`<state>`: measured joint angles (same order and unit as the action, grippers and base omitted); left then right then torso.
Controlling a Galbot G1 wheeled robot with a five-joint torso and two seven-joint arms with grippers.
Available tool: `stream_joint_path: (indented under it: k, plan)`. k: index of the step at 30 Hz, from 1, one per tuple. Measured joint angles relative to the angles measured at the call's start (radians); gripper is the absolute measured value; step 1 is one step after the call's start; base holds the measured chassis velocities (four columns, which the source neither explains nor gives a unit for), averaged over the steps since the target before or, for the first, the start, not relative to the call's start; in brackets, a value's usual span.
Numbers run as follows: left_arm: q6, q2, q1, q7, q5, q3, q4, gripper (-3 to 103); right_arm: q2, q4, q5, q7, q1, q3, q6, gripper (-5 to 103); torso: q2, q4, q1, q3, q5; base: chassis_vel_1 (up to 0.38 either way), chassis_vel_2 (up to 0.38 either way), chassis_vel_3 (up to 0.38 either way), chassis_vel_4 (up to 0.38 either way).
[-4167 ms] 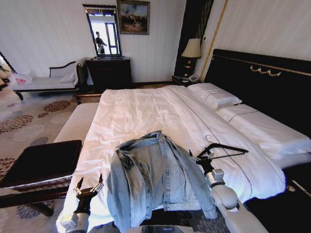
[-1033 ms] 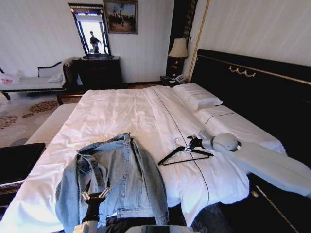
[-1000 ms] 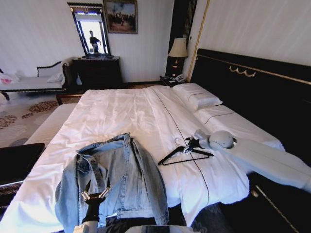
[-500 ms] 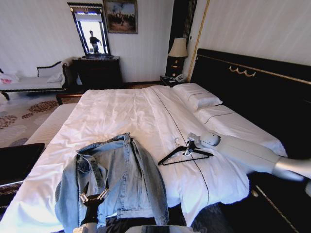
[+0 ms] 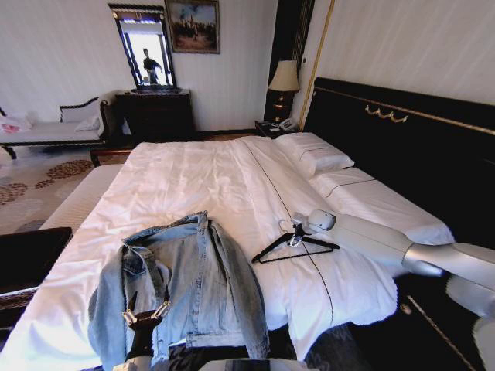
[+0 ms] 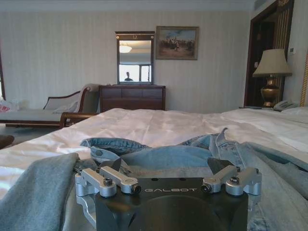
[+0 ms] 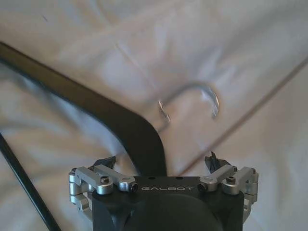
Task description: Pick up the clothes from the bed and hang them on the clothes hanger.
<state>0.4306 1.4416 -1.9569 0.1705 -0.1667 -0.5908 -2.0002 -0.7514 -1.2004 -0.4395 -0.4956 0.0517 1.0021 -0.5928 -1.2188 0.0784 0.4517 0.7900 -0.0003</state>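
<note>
The clothes, a light-blue denim jacket (image 5: 193,278), lie spread on the near end of the bed (image 5: 193,178), collar pointing toward the far end of the bed. My left gripper (image 5: 145,313) hovers open over the jacket's near hem; in the left wrist view the left gripper (image 6: 166,166) has denim (image 6: 159,156) just ahead of its fingers. The black clothes hanger (image 5: 294,247) lies flat on the duvet to the right of the jacket. My right gripper (image 5: 296,234) is at the hanger's top. In the right wrist view the right gripper (image 7: 160,162) is open, its fingers straddling the black neck (image 7: 144,142) below the metal hook (image 7: 192,96).
A black headboard (image 5: 402,131) and white pillows (image 5: 313,154) bound the bed's right side. A dark bench (image 5: 27,255) stands at the near left. Farther off are a lamp (image 5: 284,77) on a nightstand, a dark dresser (image 5: 155,116) with a mirror, and a chaise (image 5: 46,131).
The right arm has stretched out and its gripper has slid along to the hanger's top. The hanger and jacket stay put on the bed. The left gripper has dropped slightly.
</note>
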Motion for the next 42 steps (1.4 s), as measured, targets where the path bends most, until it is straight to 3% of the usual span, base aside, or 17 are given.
stream_joint_path:
  k: [19, 22, 27, 31, 33, 37, 42]
  plan:
    - [0.006, 0.007, -0.018, 0.0, -0.011, -0.014, -0.002, 100, -0.072, 0.1, 0.027, -0.029, -0.005, 0.021, 0.048, 99, 0.0, -0.0002, 0.0, 0.0, 0.0001, 0.0, 0.0, 0.0, 0.0]
    - [0.012, 0.007, -0.02, 0.0, -0.002, -0.015, -0.001, 100, -0.073, 0.1, 0.043, -0.036, -0.009, 0.02, 0.056, 84, 0.0, -0.0003, 0.0, 0.0, 0.0002, 0.0, 0.0, 0.0, 0.0]
    - [0.012, 0.007, -0.019, 0.0, -0.001, -0.015, -0.003, 100, -0.075, 0.113, 0.052, -0.04, -0.009, 0.022, 0.062, 73, 0.0, -0.0004, 0.0, 0.0, 0.0002, 0.0, 0.0, 0.0, 0.0]
    - [0.012, 0.009, -0.018, 0.0, -0.003, -0.017, -0.004, 100, -0.087, 0.144, 0.059, -0.045, -0.009, 0.025, 0.074, 51, 0.0, -0.0003, 0.0, 0.0, 0.0003, 0.0, 0.0, 0.0, 0.0]
    - [0.012, 0.009, -0.018, 0.0, -0.004, -0.018, -0.003, 100, -0.087, 0.145, 0.059, -0.045, -0.008, 0.025, 0.075, 51, 0.0, -0.0003, 0.0, 0.0, 0.0003, 0.0, 0.0, 0.0, 0.0]
    - [0.012, 0.01, -0.019, 0.001, -0.002, -0.017, -0.003, 100, -0.086, 0.147, 0.053, -0.038, -0.009, 0.021, 0.081, 36, 0.0, -0.0003, 0.0, 0.0, 0.0003, 0.0, 0.0, 0.0, 0.0]
    - [0.012, 0.011, -0.019, 0.002, -0.007, -0.015, -0.003, 100, -0.075, 0.14, 0.043, -0.023, -0.01, 0.016, 0.095, 34, 0.0, -0.0003, 0.0, 0.0, 0.0003, 0.0, 0.0, 0.0, 0.0]
